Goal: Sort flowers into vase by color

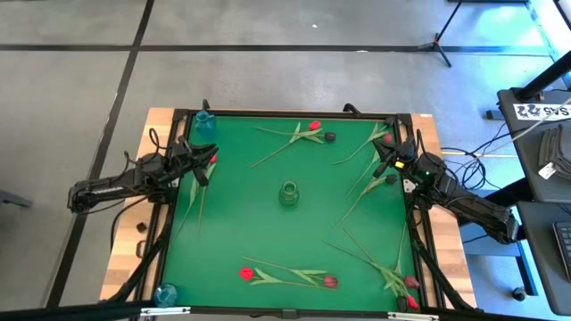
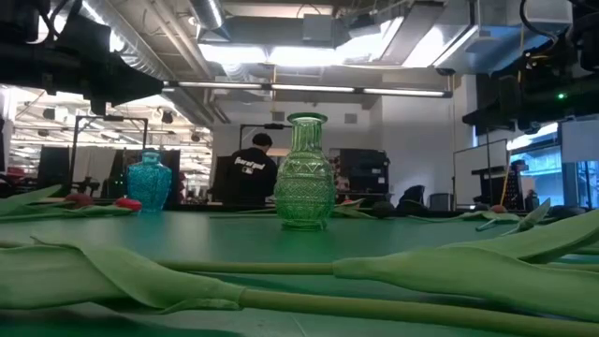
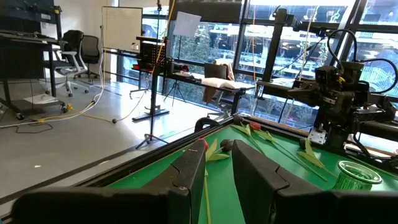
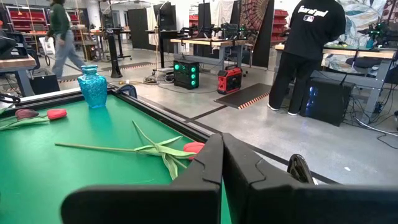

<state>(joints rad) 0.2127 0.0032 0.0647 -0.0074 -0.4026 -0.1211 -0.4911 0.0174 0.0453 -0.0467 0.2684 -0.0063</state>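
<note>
While raised, left hand (image 1: 203,168) holding nothing

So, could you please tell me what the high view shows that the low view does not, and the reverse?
Only the high view shows both arms in full, the shut right hand, and a second blue vase at the table's corner. Only the low view shows a person standing in the room behind. Both show the green vase and a blue vase.
</note>
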